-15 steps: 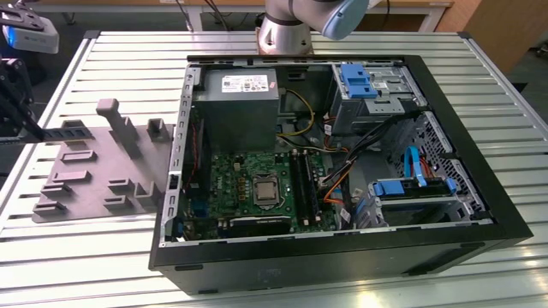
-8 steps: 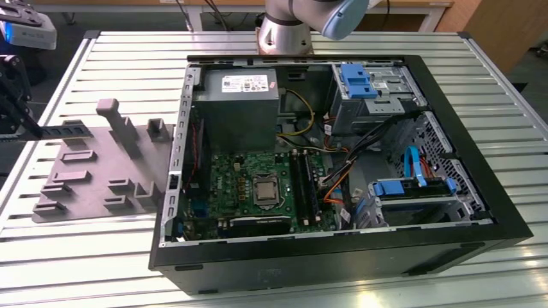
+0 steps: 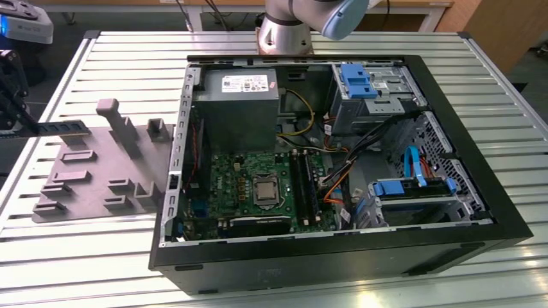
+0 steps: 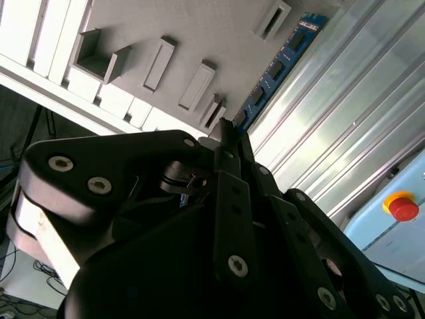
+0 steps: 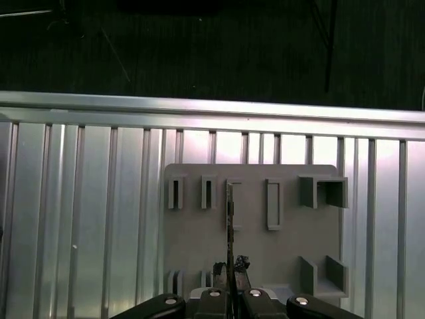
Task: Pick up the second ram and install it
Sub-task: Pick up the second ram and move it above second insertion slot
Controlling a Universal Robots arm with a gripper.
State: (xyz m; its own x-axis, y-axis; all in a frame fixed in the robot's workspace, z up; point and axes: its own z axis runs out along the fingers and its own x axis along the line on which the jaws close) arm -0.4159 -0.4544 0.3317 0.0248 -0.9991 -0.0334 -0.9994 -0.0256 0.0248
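The second ram (image 3: 61, 126) is a slim blue stick hanging level above the grey holder plate (image 3: 94, 168) at the exterior view's left. My gripper (image 3: 24, 131) is shut on the middle of it, near the table's edge. In the second wrist view the ram (image 4: 280, 65) reaches out from my black fingertips (image 4: 226, 133) over the plate's blocks. It appears edge-on (image 5: 230, 216) in the first wrist view, above my gripper (image 5: 230, 271). The long black memory slots (image 3: 302, 183) lie on the motherboard inside the open computer case (image 3: 342, 256), well away to the exterior view's right.
The case holds a grey power supply (image 3: 235, 106), blue drive bays (image 3: 355, 80), orange and blue cables (image 3: 338, 183) beside the slots, and a processor socket (image 3: 265, 190). The arm's base (image 3: 283, 32) stands behind the case. The ribbed metal table (image 3: 77, 256) carries everything. A red button (image 4: 403, 206) sits off the table.
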